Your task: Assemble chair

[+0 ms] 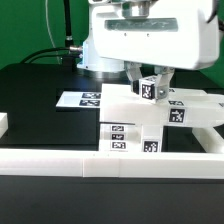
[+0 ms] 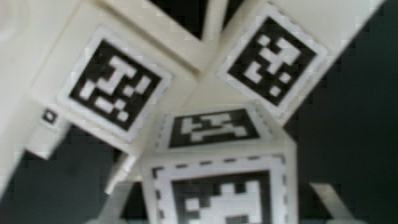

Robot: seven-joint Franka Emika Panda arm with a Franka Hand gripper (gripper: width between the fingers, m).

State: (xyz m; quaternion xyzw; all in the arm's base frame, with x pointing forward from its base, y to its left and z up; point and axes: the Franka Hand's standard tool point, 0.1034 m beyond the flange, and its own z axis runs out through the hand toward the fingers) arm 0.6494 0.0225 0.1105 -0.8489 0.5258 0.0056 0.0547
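Note:
My gripper (image 1: pixel 150 86) hangs over the middle of the table, shut on a small white tagged block (image 1: pixel 149 89) of the chair. The block sits just above a cluster of white tagged chair parts (image 1: pixel 135 125): a flat panel on top with tagged blocks along its front. In the wrist view the held block (image 2: pixel 217 185) fills the space between my fingers (image 2: pixel 121 200), its tag facing the camera. Beyond it stand two tagged panels (image 2: pixel 112 82), (image 2: pixel 276 48), leaning towards each other.
The marker board (image 1: pixel 82 98) lies flat on the black table at the exterior view's left of the parts. A long plain white border rail (image 1: pixel 100 166) runs along the front, with a short piece (image 1: pixel 3 124) at the left edge.

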